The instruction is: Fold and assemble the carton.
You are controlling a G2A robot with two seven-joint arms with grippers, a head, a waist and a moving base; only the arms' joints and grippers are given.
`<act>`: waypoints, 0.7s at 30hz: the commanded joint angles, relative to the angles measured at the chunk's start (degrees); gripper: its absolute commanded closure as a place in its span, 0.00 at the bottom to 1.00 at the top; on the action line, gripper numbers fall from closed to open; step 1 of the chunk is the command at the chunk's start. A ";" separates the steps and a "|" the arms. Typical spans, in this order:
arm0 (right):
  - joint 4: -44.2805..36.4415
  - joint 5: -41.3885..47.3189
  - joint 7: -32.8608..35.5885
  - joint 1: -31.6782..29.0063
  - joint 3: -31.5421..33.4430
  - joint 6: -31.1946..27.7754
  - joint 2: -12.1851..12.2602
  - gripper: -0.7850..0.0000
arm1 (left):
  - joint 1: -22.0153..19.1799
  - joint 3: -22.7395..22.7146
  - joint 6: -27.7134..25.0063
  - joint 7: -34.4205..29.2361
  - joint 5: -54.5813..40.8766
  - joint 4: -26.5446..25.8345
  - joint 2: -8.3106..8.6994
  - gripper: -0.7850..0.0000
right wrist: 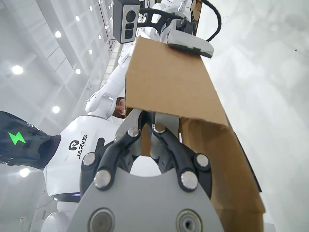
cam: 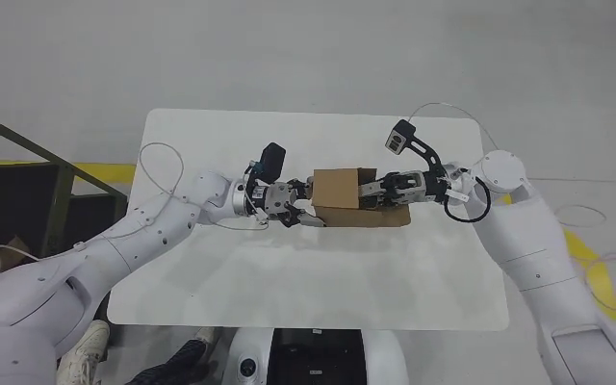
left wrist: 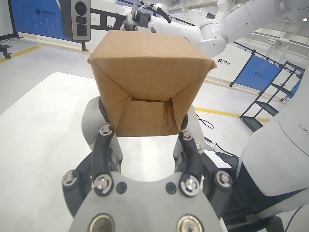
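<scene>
A brown cardboard carton (cam: 342,188) is on its side in the air above the middle of a white table (cam: 289,279), held between two robot arms. The left gripper (cam: 298,210) meets the carton's left end, its fingers (left wrist: 96,114) spread wide and set against opposite sides of the box, clasping it. That end's flaps are folded inward, with a small gap between them. The right gripper (cam: 371,191) meets the opposite end, which is open, its fingers (right wrist: 158,127) drawn narrow and pinching the edge of a cardboard panel.
</scene>
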 commanded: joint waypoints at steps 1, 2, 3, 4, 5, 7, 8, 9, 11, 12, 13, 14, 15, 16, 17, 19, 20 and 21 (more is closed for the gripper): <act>0.07 0.47 -0.10 0.12 -0.73 -0.41 -0.31 1.00 | 0.15 0.10 0.00 -0.04 -0.05 -0.07 0.01 0.38; 0.04 0.63 -0.11 0.17 -1.18 -0.49 -0.47 1.00 | 0.16 0.10 0.00 -0.07 -0.07 -0.08 0.01 0.37; -0.01 0.58 -0.20 0.23 -1.69 -0.59 -0.64 1.00 | 0.18 0.10 0.00 -0.09 -0.08 -0.09 0.01 0.38; 0.05 0.43 -0.38 0.34 -2.19 -0.62 -0.80 1.00 | 0.18 0.13 0.00 -0.13 -0.05 -0.16 0.01 0.38; 0.14 0.32 -0.57 0.44 -2.50 -0.62 -0.91 1.00 | 0.17 0.14 0.00 -0.14 -0.05 -0.18 0.01 0.38; 0.43 0.17 -0.96 0.78 -3.51 -0.75 -1.30 1.00 | 0.13 0.17 0.00 -0.17 -0.11 -0.23 0.01 0.38; 0.61 0.06 -1.14 0.92 -3.89 -0.83 -1.45 1.00 | 0.09 0.13 0.00 -0.17 -0.12 -0.25 0.01 0.38; 0.69 0.02 -1.27 1.01 -4.10 -0.89 -1.55 1.00 | 0.06 0.12 0.00 -0.20 -0.06 -0.26 0.01 0.38; 0.99 0.03 -1.66 1.25 -4.68 -1.14 -1.85 1.00 | 0.07 0.09 0.00 -0.20 -0.04 -0.28 0.03 0.38; 1.05 0.08 -1.72 1.31 -4.80 -1.25 -1.92 1.00 | 0.07 0.09 0.00 -0.19 -0.04 -0.32 0.03 0.38; 1.16 0.42 -1.85 1.34 -5.01 -1.49 -2.09 1.00 | 0.07 0.09 0.00 -0.14 -0.01 -0.35 0.04 0.38; 1.24 0.55 -1.91 1.35 -5.18 -1.66 -2.20 1.00 | 0.09 0.09 0.00 -0.08 -0.04 -0.34 0.04 0.38; 1.33 0.77 -2.00 1.37 -5.30 -1.85 -2.31 1.00 | 0.11 0.10 0.00 -0.04 -0.11 -0.34 0.05 0.37; 1.40 0.92 -2.08 1.37 -5.47 -1.99 -2.42 1.00 | 0.11 0.11 0.00 -0.04 -0.12 -0.34 0.05 0.38; 1.40 1.02 -2.13 1.37 -5.59 -2.13 -2.50 1.00 | 0.10 0.12 0.00 -0.05 -0.13 -0.34 0.05 0.36; 1.53 1.20 -2.33 1.38 -5.95 -2.38 -2.73 1.00 | 0.09 0.13 0.00 -0.05 -0.14 -0.36 0.06 0.36; 1.58 1.28 -2.39 1.41 -6.15 -2.46 -2.84 1.00 | 0.12 0.14 0.00 0.03 -0.24 -0.41 0.05 0.36; 1.66 1.37 -2.39 1.45 -6.32 -2.51 -2.95 1.00 | 0.12 0.15 0.00 0.02 -0.28 -0.35 0.06 0.36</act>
